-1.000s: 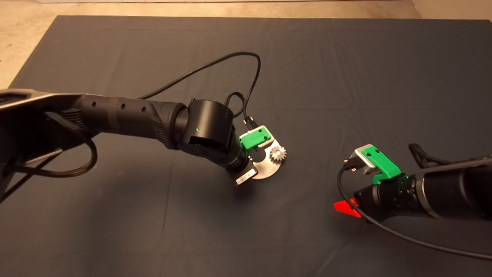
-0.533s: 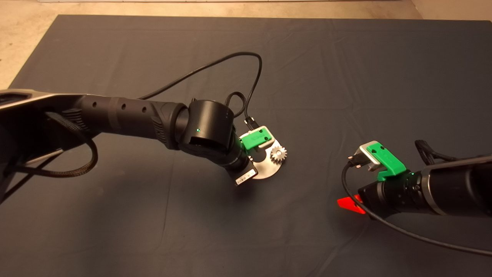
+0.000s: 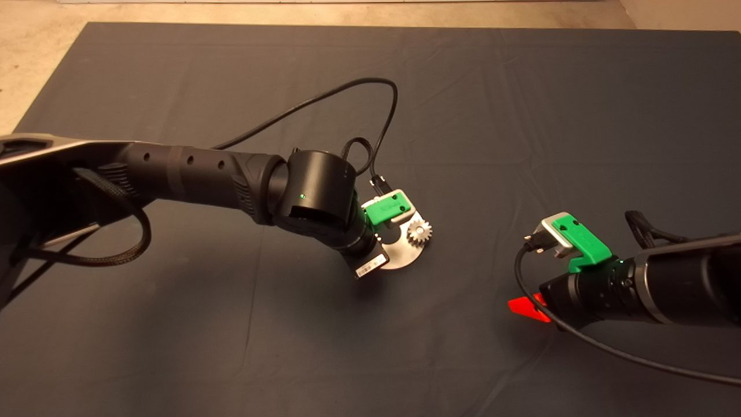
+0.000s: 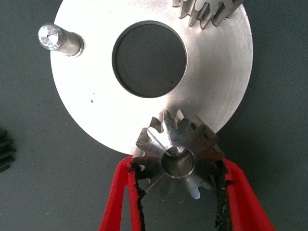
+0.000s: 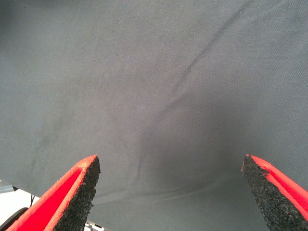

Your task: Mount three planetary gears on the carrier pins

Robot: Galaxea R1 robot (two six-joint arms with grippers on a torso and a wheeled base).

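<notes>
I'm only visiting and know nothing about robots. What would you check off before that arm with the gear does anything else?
1. Left gripper grips a gear on both sides: ok.
2. Gear's hole is over a pin, with a metal end showing inside it: ok.
3. Gear fully down on the disc: cannot tell.
4. Another gear already sits on the disc: ok.
5. Third pin stands bare, ready for a gear: ok.
6. Third gear to hand: cannot tell; only a dark toothed edge shows on the mat.
7. Right gripper is open over bare mat, away from the disc: ok.
</notes>
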